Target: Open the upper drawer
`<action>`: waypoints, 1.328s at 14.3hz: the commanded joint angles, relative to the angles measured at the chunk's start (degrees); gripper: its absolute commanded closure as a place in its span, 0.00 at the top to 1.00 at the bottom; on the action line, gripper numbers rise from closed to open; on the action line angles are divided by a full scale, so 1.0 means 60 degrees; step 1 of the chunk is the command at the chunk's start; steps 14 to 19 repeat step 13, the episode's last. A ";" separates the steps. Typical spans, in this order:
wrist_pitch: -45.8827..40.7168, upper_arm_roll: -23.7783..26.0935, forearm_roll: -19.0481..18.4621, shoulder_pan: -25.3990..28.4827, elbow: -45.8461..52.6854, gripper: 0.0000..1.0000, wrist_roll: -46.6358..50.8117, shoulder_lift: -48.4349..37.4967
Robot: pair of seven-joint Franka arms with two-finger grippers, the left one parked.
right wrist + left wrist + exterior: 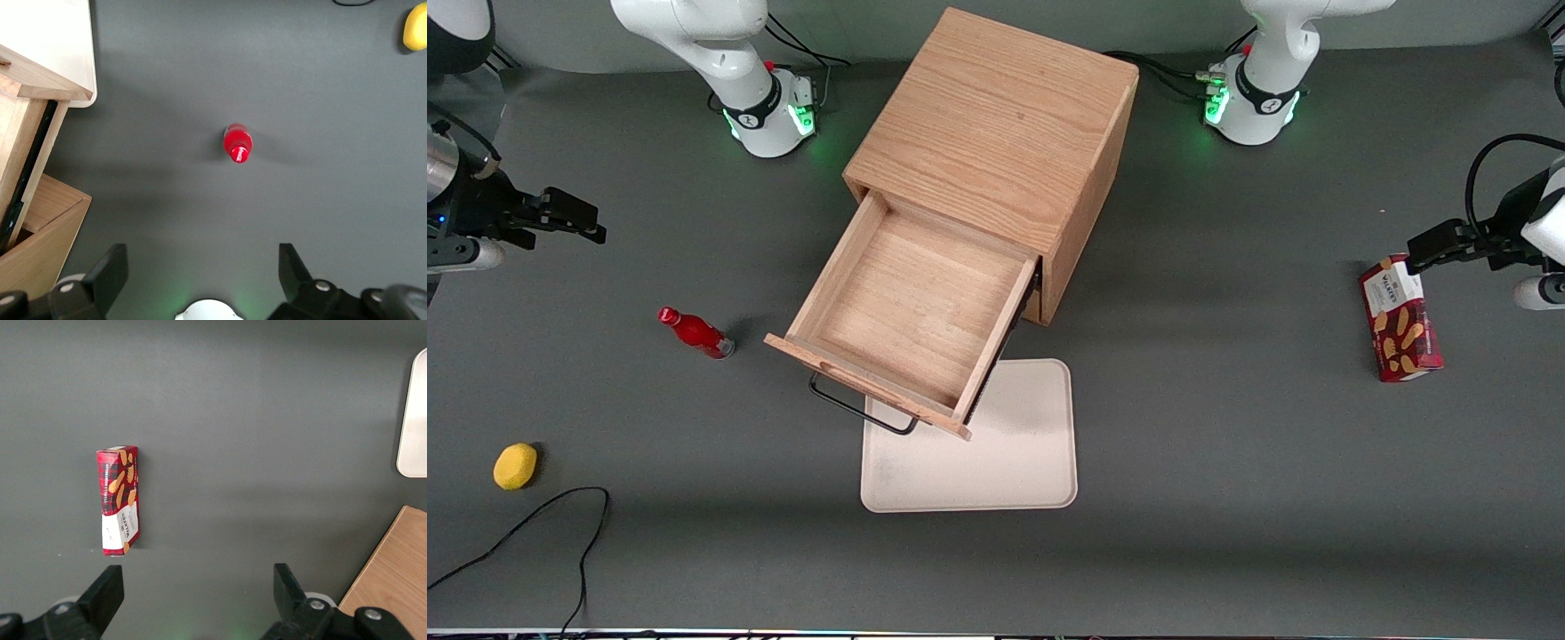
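The light-oak cabinet [996, 124] stands mid-table. Its upper drawer [911, 311] is pulled far out toward the front camera, and its shallow wooden tray body is empty. The thin black wire handle [863, 413] hangs on the drawer front. The lower drawer is hidden beneath it. My right gripper [587, 222] hovers toward the working arm's end of the table, well apart from the drawer, open and empty. In the right wrist view the gripper [202, 260] is over bare table, with the drawer's corner [37, 83] and the cabinet [43, 230] at the edge.
A red bottle [694, 333] stands between my gripper and the drawer, also in the right wrist view [237, 143]. A white tray [1005, 453] lies under the drawer front. A yellow object [515, 466], a black cable [534, 524] and a cookie box [1400, 320] lie around.
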 commanded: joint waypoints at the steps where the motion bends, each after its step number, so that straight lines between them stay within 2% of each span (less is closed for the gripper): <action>1: -0.0398 0.0063 -0.0013 -0.0424 0.0851 1.00 -0.0526 0.0606; 3: -0.0398 0.0093 0.0470 -0.0573 0.0881 1.00 -0.0484 0.0577; 4: -0.0369 0.0093 0.0500 -0.0544 0.0910 1.00 -0.0425 0.0577; 6: -0.0383 0.0050 0.0428 -0.0253 0.0969 1.00 -0.0323 0.0592; 8: -0.0340 -0.0592 0.0413 0.0304 0.0998 1.00 -0.0278 0.0606; 19: -0.0369 -0.0625 0.0442 0.0321 0.1013 1.00 -0.0234 0.0606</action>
